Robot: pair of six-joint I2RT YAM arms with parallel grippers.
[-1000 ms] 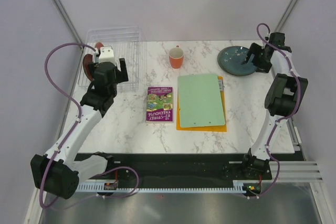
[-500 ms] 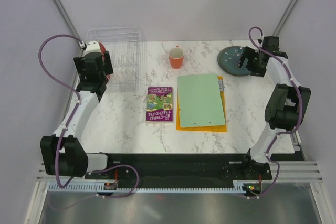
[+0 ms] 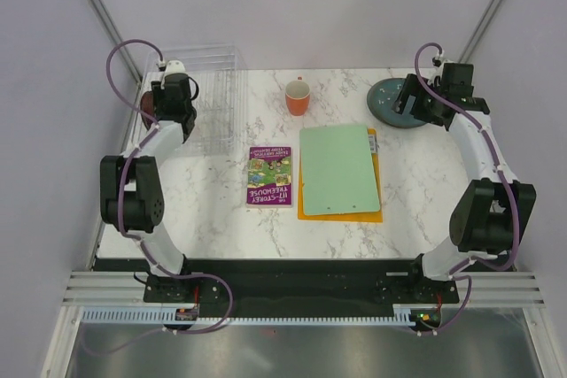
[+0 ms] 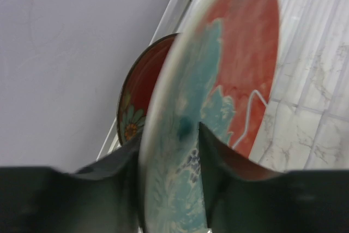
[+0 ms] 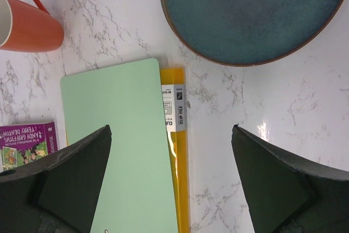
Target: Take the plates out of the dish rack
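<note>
Straddling rim of teal-and-red plate [image 4: 218, 80] with left gripper [image 4: 170, 140], one finger per face; cannot tell if clamped yet. Upright on edge in dish rack [image 3: 213, 86], far-left corner, nearest to left arm; straight up to lift. Behind it, red plate [image 4: 139, 96], also upright. Wide-spread, empty right gripper [image 5: 170, 129] near dark teal plate [image 5: 251, 9], flat on table [image 5: 305, 113]. Count: three plates, two racked, one out; one rack.

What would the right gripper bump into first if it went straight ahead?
Probably the yellow clip file sticking out beside the green board, flat on the table. The open right gripper points down at it, though depth is hard to judge.
</note>
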